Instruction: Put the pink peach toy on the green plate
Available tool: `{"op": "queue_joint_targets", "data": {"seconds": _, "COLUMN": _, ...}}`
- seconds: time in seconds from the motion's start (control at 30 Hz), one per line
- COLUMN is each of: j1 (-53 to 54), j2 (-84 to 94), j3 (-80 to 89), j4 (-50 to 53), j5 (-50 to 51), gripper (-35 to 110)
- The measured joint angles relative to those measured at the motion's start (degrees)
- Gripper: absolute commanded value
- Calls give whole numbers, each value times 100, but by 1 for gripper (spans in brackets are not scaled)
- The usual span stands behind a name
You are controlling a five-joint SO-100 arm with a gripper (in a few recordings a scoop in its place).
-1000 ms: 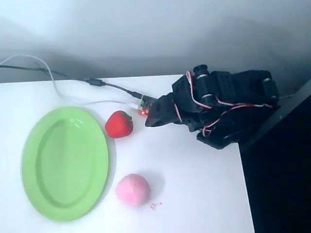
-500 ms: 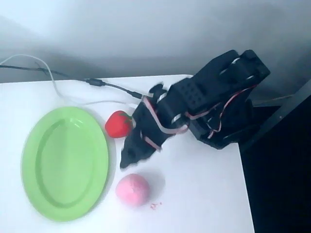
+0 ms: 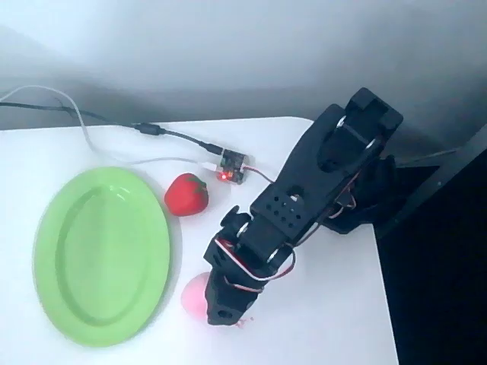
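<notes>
Claw over the pink peach toy, plate empty beside it.

In the overhead view the black claw (image 3: 226, 308) covers the right part of the pink peach toy (image 3: 193, 295) on the white surface (image 3: 319, 304); whether it is released or clenched cannot be told. The peach lies just beside the green plate (image 3: 99, 255), off its rim. A red strawberry toy (image 3: 186, 195) sits further up, near a small circuit board (image 3: 231, 167) with cables.
</notes>
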Motion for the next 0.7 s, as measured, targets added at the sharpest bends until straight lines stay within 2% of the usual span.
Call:
{"op": "queue_joint_targets", "data": {"seconds": 0.53, "j1": 26, "j2": -1688, "j3": -334, "j4": -703, "j5": -97, "gripper": 38}}
{"op": "queue_joint_targets", "data": {"seconds": 0.63, "j1": 26, "j2": -2013, "j3": -545, "j4": -703, "j5": -97, "gripper": 30}}
{"op": "queue_joint_targets", "data": {"seconds": 0.7, "j1": 26, "j2": -2145, "j3": -624, "j4": -703, "j5": -97, "gripper": 19}}
